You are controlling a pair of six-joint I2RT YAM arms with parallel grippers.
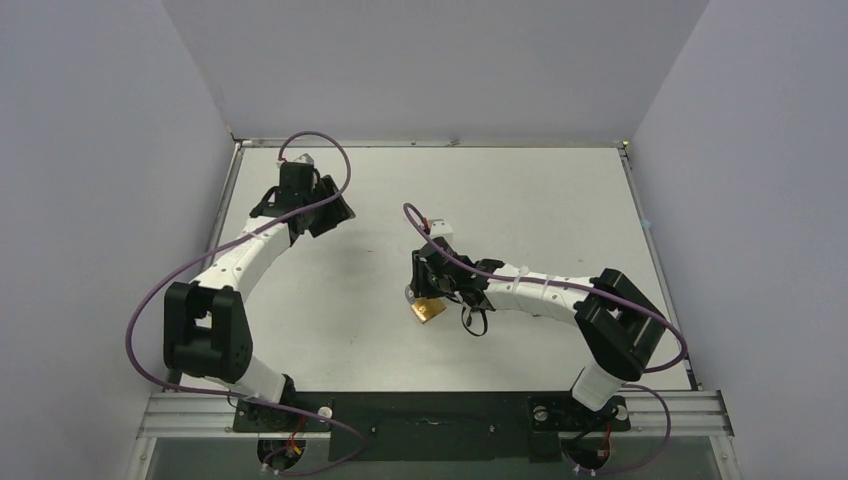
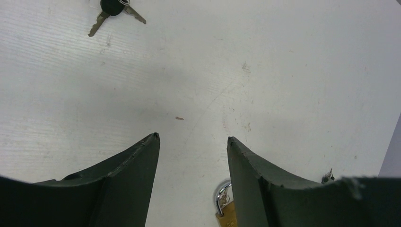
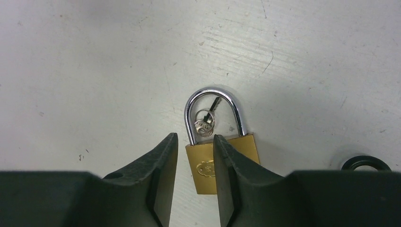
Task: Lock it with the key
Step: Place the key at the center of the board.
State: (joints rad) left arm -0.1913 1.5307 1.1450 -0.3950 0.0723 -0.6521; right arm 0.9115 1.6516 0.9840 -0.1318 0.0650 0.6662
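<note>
A brass padlock (image 3: 201, 163) lies flat on the white table, its steel shackle (image 3: 213, 91) seated in the body. A small silver key ring (image 3: 204, 124) with a key tip lies inside the shackle. My right gripper (image 3: 195, 136) hovers over the body with its jaws slightly apart, holding nothing; one finger (image 3: 236, 170) covers part of the brass. From above, the padlock (image 1: 428, 311) sits just below the right gripper (image 1: 420, 292). My left gripper (image 2: 193, 137) is open and empty. Keys with a black head (image 2: 113, 9) lie ahead of it. A padlock (image 2: 226, 205) shows by its finger.
A black ring (image 3: 366, 163) lies to the right of the padlock. The left arm (image 1: 250, 255) reaches toward the back left corner. White walls (image 1: 120, 150) close in the table on three sides. A dark loop (image 1: 472, 322) hangs under the right wrist.
</note>
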